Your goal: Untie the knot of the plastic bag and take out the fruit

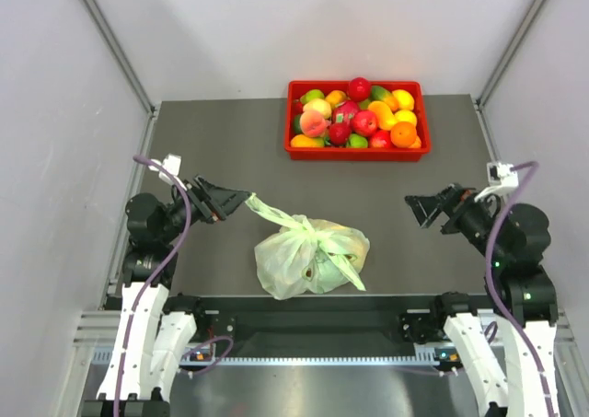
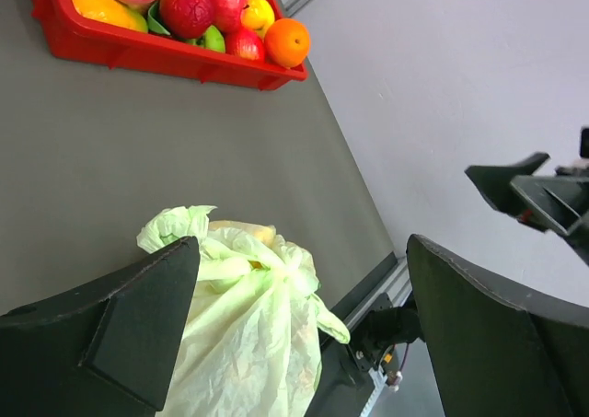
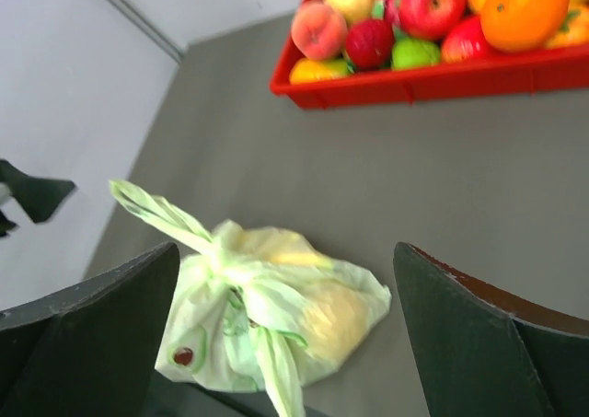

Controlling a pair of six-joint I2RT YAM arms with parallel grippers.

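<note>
The left gripper (image 1: pixel 237 199), jaws wide, is nearer: the twisted knot (image 1: pixel 308 225) of the pale green plastic bag (image 1: pixel 290 268) lies at its four o'clock. The right gripper (image 1: pixel 416 210) gapes too.

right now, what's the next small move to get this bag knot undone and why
Probably lower the left hand a good way down and over to the knot, then close. That hand is open and high above the bag, the knot on the plastic bag is tied, and the right hand is open, well off to the side.
</note>
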